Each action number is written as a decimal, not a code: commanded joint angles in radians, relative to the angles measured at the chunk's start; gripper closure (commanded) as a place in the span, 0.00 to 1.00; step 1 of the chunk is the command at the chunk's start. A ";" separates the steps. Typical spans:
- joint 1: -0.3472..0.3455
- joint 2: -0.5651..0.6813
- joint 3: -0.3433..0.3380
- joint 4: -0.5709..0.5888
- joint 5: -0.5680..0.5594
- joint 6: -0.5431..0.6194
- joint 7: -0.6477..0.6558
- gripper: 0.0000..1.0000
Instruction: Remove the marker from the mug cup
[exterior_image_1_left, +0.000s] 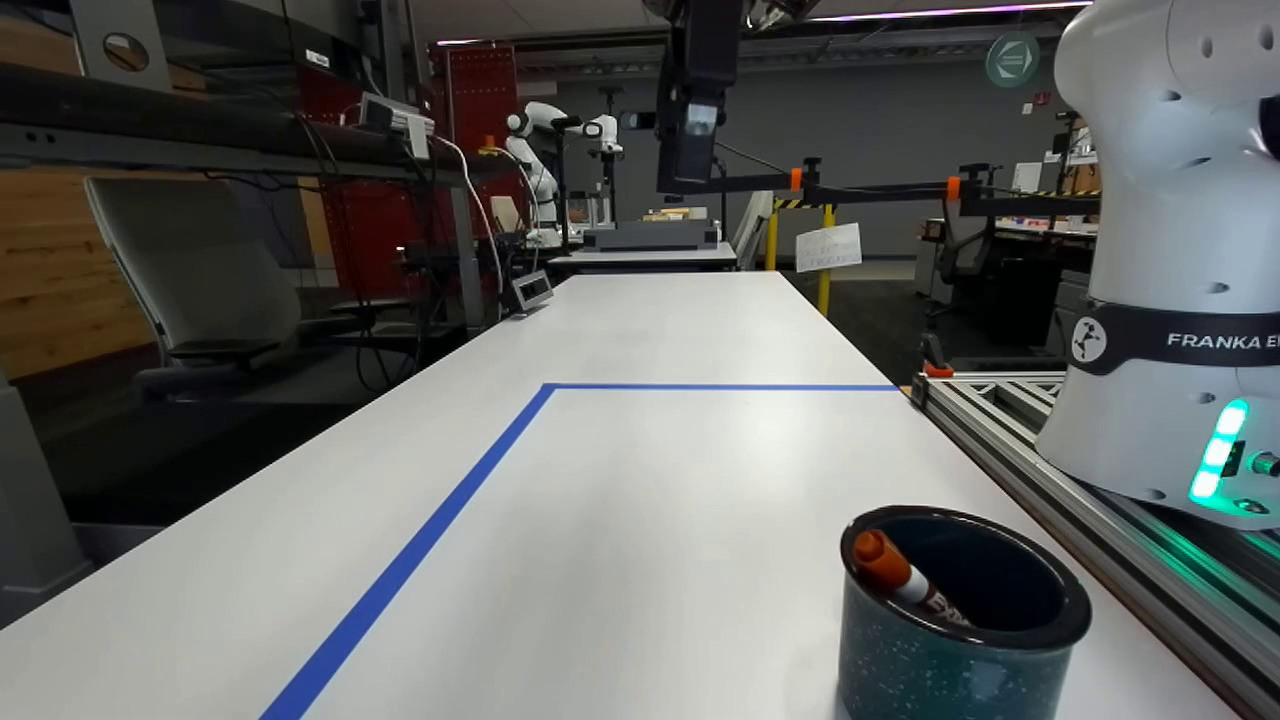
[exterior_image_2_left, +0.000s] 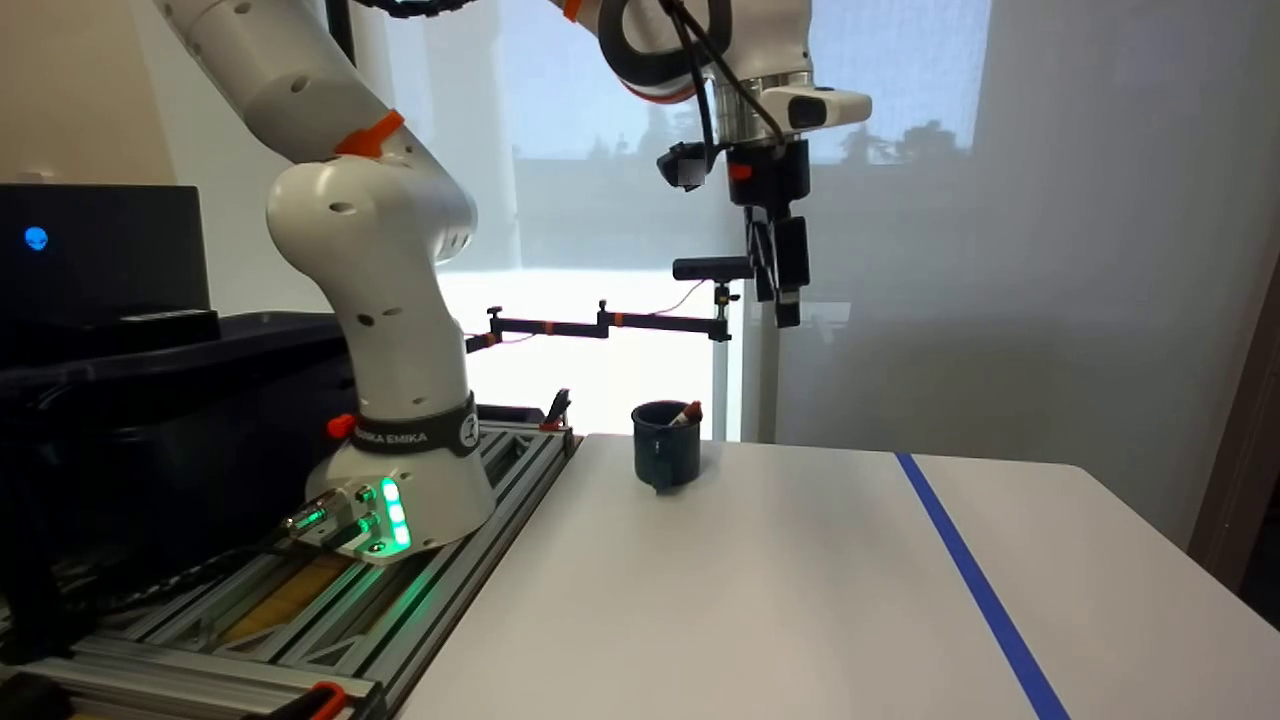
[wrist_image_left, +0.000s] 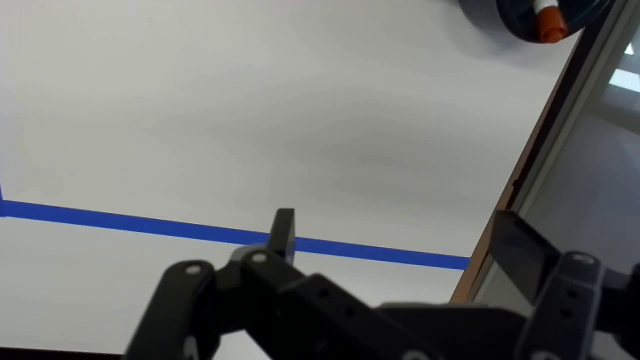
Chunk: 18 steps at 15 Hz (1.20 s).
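Note:
The mug cup (exterior_image_1_left: 950, 675) is dark teal, speckled and upright on the white table, near the robot's base rail. It also shows in an exterior view (exterior_image_2_left: 667, 455) and is partly cut off at the top right of the wrist view (wrist_image_left: 509, 21). The marker (exterior_image_1_left: 900, 578) leans inside it, its red-orange cap at the rim; its lower end is hidden in the mug. The marker also shows in an exterior view (exterior_image_2_left: 688, 412) and the wrist view (wrist_image_left: 551, 22). My gripper (wrist_image_left: 395, 225) is open and empty, high above the table and apart from the mug, also in both exterior views (exterior_image_2_left: 777, 298) (exterior_image_1_left: 688, 165).
Blue tape lines (exterior_image_1_left: 440, 530) mark the white table (exterior_image_1_left: 680, 480). A metal rail (exterior_image_1_left: 1090, 520) carries the robot base along the table's edge near the mug. A camera (exterior_image_2_left: 712, 268) on a jointed black arm stands beyond the mug in an exterior view.

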 joint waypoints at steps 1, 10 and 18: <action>0.029 0.004 0.003 0.002 0.038 0.004 -0.010 0.00; 0.134 0.051 0.147 0.000 0.208 -0.040 0.229 0.00; 0.150 0.082 0.187 0.000 0.190 -0.030 0.236 0.00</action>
